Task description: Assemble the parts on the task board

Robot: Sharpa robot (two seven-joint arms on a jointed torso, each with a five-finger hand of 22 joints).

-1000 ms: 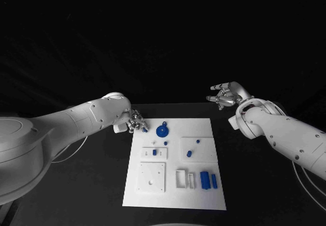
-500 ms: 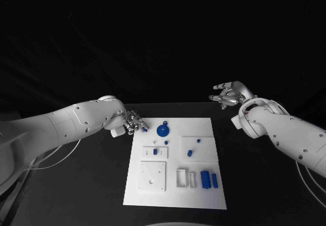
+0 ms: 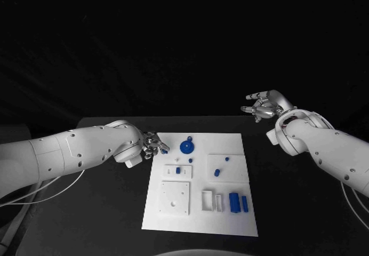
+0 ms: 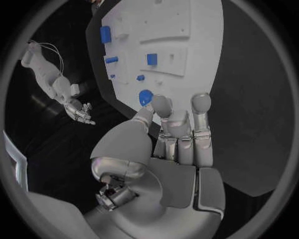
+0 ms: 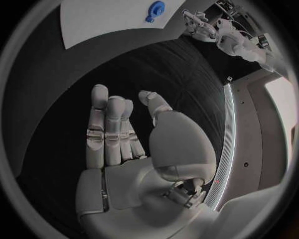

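Left hand holding a small blue part; right hand empty, fingers apart

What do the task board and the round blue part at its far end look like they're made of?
Task board: looks like matte white plastic, flat with raised frames and no glare; painted metal can't be ruled out. Round blue part: probably moulded or printed plastic, with uniform saturated colour and a dull surface.

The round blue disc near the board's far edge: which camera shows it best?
The head view: the round blue disc lies whole and unobstructed on the task board. The left wrist view has fingers partly covering it; the right wrist view shows it small.
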